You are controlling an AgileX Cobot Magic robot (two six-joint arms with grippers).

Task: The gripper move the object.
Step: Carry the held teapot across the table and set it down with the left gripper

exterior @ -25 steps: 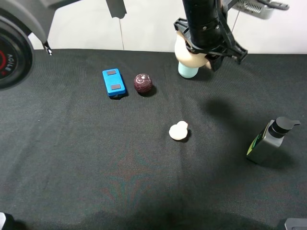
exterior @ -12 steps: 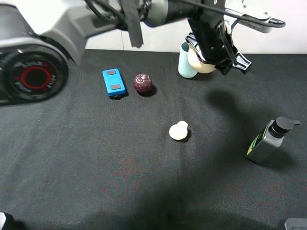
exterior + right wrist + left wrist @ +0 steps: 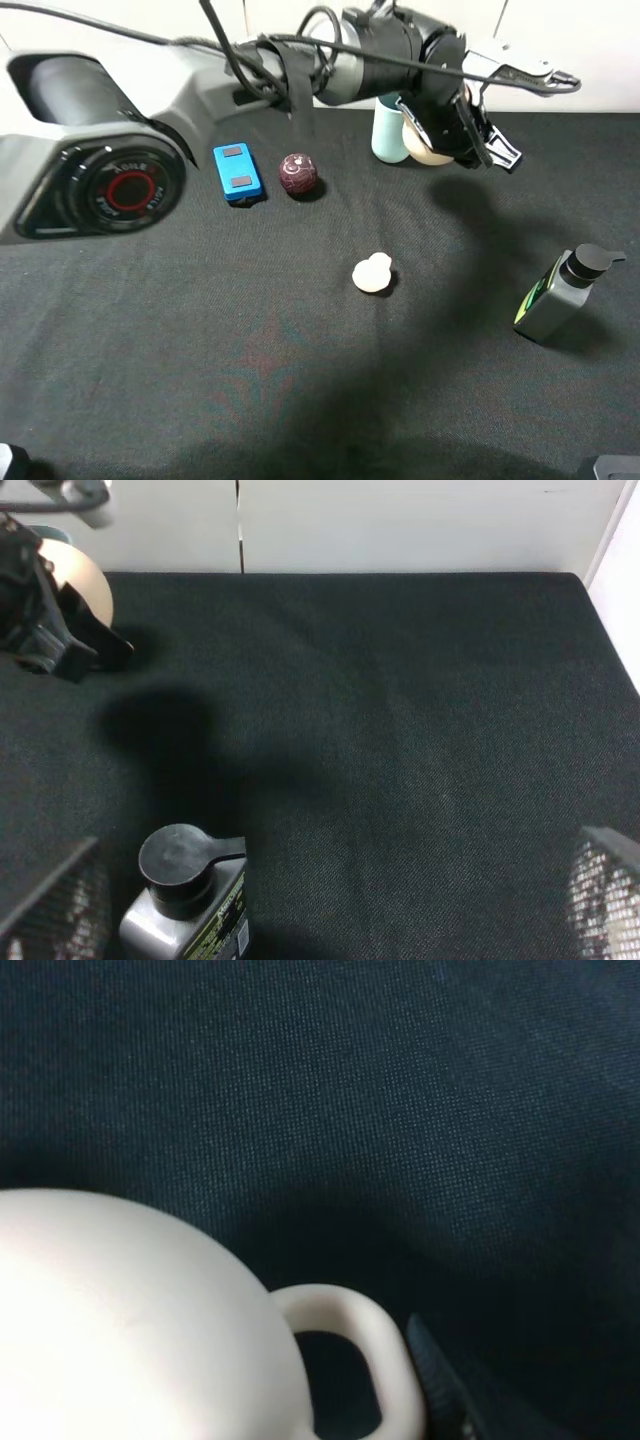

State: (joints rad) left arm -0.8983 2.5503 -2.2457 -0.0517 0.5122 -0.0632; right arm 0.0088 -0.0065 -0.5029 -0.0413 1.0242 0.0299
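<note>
The left pincer [image 3: 452, 128], reaching across the middle, is clamped on the cream teapot [image 3: 424, 142] at the far side of the black surface [image 3: 200, 340], just beside a pale blue cup [image 3: 384, 135]. In the left wrist view the pot's round body and loop handle [image 3: 352, 1360] fill the near field, with one dark finger [image 3: 437, 1378] close to the handle. A shadow cast apart from the pot suggests it hangs clear of the cloth rather than resting on it. By that reading the pickup is done, while the carry and the setting-down are left; no destination shows. The right pincer [image 3: 325, 892] is spread wide and holds nothing, near a pump bottle [image 3: 558, 297]. A white lump [image 3: 373, 273], a dark red ball [image 3: 298, 173] and a blue box [image 3: 237, 172] lie untouched.
</note>
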